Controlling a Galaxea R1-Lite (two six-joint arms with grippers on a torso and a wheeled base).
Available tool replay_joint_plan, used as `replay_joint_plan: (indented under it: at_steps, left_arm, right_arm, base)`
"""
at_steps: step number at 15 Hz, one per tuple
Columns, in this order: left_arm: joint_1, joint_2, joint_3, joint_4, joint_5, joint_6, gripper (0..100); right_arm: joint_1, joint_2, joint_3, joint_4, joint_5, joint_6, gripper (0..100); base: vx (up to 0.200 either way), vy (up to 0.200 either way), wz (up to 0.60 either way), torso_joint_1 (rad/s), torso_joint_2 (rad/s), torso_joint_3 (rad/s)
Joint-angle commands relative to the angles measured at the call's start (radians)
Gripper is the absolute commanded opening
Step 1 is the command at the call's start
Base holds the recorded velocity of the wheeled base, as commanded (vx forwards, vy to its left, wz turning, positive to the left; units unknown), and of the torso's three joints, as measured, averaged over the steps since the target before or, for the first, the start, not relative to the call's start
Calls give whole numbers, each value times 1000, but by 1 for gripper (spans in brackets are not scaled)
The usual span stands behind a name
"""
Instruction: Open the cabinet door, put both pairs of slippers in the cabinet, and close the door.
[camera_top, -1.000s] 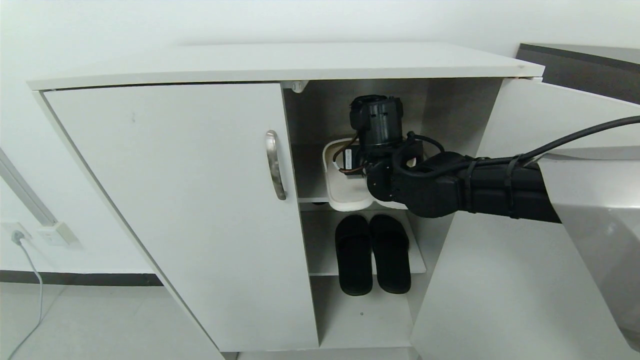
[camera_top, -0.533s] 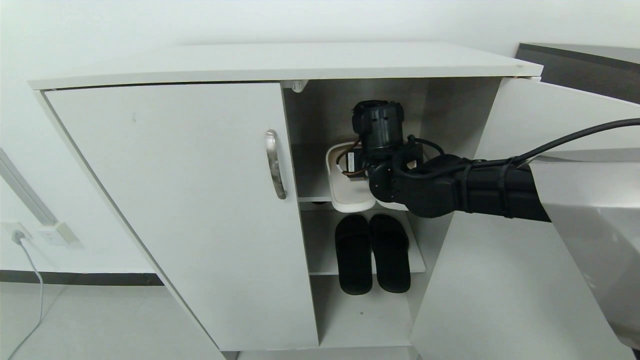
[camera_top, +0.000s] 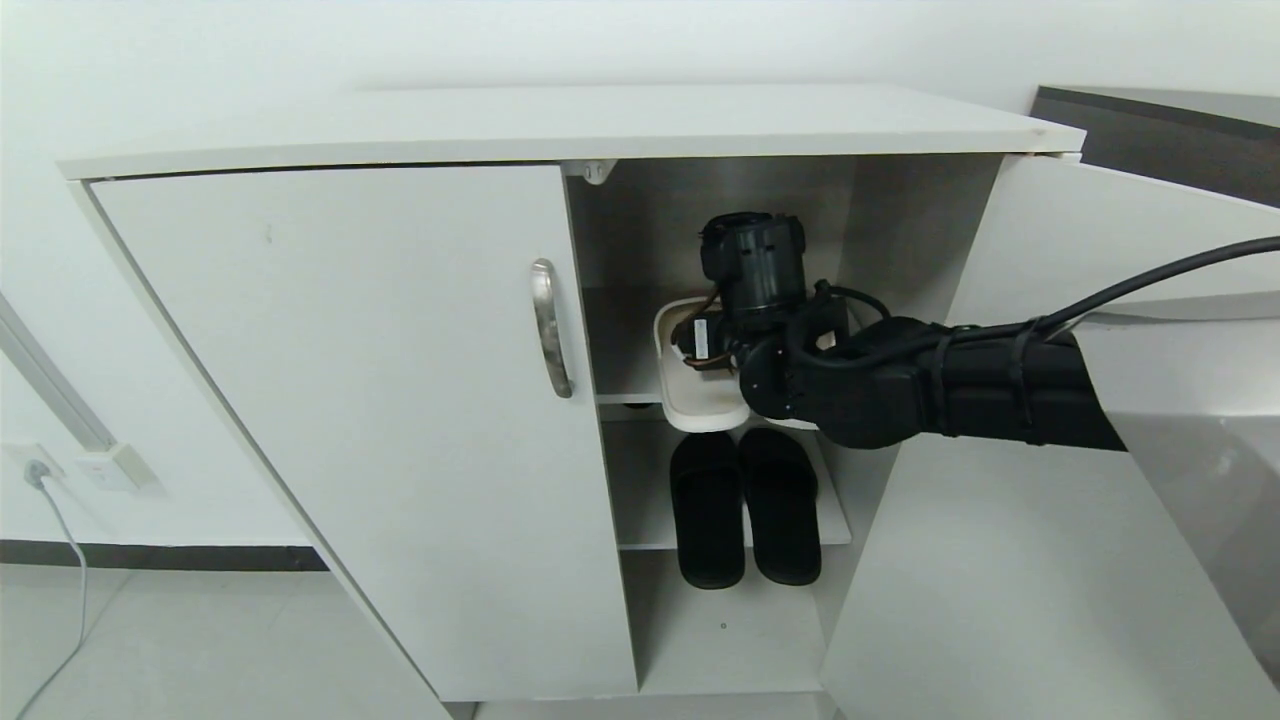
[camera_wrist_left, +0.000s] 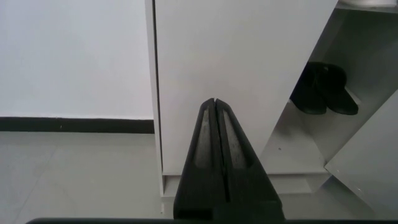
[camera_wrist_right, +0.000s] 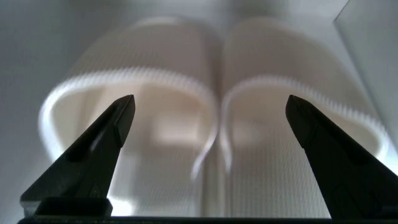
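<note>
Your right gripper (camera_wrist_right: 209, 102) is spread wide over the white slippers (camera_top: 700, 400) inside the cabinet (camera_top: 560, 120).

Your left gripper (camera_wrist_left: 215, 106) is outside the cabinet, facing the lower part of its left door (camera_top: 330, 400). Its fingers are pressed together with nothing between them. That door is closed, and its metal handle (camera_top: 546, 330) is at the cabinet's middle. In the cabinet's open right half, the white slippers lie side by side on the upper shelf, heels just over its front edge. Your right gripper is just behind those heels, gripping neither. The black slippers (camera_top: 745, 505) are paired on the shelf below. The cabinet's right door (camera_top: 1000, 560) stands open.
</note>
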Motion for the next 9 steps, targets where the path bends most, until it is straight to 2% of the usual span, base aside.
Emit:
replay_joint_plan:
  at_steps: [1,6,9]
  left_arm:
    - [-1,0,0,0,0,0,0]
    - [0,0,0,0,0,1,0]
    - [-1,0,0,0,0,1,0]
  right_arm:
    - [20,-88,100,-8,-1,2,100]
    - [79,-287,324,-16,0,40,100]
    - [120,-387,485,-66,22,59,100]
  base:
    - [0,0,0,0,0,0]
    - [0,0,0,0,0,0]
    - [0,0,0,0,0,0]
